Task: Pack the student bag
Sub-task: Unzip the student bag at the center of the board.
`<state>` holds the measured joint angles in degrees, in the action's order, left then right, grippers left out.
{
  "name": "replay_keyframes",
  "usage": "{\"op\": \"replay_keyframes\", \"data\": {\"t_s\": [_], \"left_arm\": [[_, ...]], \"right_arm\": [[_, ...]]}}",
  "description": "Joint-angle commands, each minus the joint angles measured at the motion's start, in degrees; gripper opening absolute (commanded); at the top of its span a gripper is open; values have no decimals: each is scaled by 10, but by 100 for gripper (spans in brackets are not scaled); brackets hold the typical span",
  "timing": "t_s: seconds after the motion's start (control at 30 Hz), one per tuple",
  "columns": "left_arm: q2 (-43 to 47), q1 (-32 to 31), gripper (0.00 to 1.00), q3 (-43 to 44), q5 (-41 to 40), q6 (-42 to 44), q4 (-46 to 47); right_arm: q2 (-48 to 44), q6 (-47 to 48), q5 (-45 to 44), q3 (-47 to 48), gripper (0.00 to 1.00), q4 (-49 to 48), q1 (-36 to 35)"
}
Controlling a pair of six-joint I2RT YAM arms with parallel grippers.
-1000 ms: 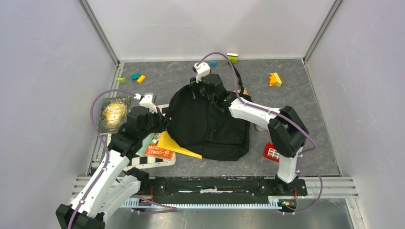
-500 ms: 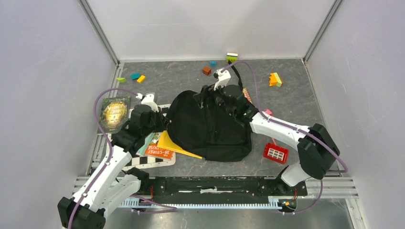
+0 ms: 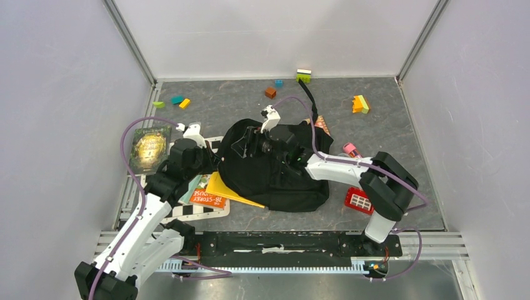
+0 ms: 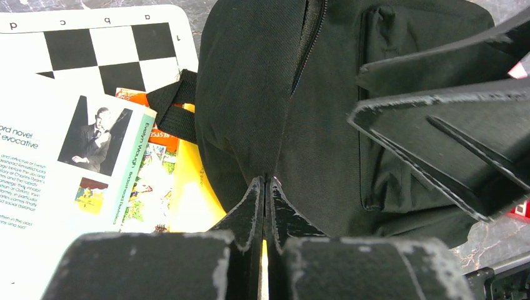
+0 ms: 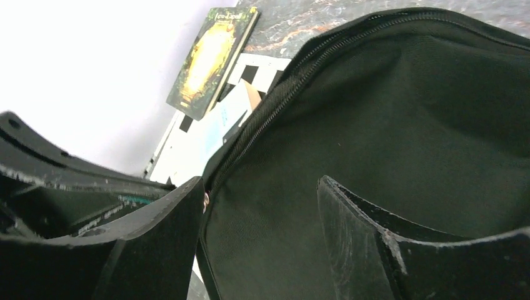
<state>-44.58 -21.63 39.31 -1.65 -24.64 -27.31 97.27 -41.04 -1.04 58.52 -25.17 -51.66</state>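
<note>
Nearest on the left, the chessboard (image 3: 187, 210) and a yellow book (image 3: 228, 190) lie partly under the left edge of the bag (image 3: 281, 181). A red box (image 3: 360, 201) sits just beside the bag's right corner. The bag lies slumped and soft in the middle of the table.

The left gripper (image 4: 265, 187) has its jaws pressed together, tips touching the bag's near-left edge. A crease runs to them, which suggests a pinch of cloth, but I cannot tell for sure. Further in, the right gripper (image 5: 261, 187) hovers just above the bag's top panel, jaws apart and holding nothing. It is close to the zip (image 5: 281, 94) (that zip looks at least partly open).

As I judge it, 4 things could go wrong:

- **Wrong grasp:** the right jaws could close on loose cloth rather than the zip edge. A lift would then raise the whole limp bag instead of opening it.
- **Weak anchor:** the left tips have at most a thin hold, which could slip as soon as the right arm pulls.
- **Dragged items:** the bag rests on the yellow book and chessboard, so any tug could shift them.
- **Clash:** the 2 grippers work near each other over the bag, so their fingers could collide.

At the back, a strap (image 3: 306, 94) trails toward the blocks (image 3: 270, 92) and could sweep them if the bag moves. The green book (image 3: 149, 147) lies apart on the left, not yet packed.
</note>
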Motion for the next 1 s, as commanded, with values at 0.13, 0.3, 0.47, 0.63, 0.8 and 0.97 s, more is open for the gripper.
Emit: {"op": "replay_keyframes", "data": {"t_s": [0.13,0.3,0.47,0.63,0.8,0.97], "left_arm": [[1,-1,2,-2,-5,-16,8],[-2,-1,2,-4,-3,-18,8],[-1,-2,2,-4,-1,-18,6],[5,-3,2,-5,-4,-19,-4],[20,-13,2,-15,12,-33,-15],[55,-30,2,-32,14,-62,-37]], "right_arm": [[87,-72,59,83,68,-68,-2],[122,-79,77,118,63,-73,-3],[151,-83,77,156,50,-53,-3],[163,-87,53,176,3,-53,-2],[180,-105,34,211,0,-52,3],[194,-115,14,247,0,-44,11]]}}
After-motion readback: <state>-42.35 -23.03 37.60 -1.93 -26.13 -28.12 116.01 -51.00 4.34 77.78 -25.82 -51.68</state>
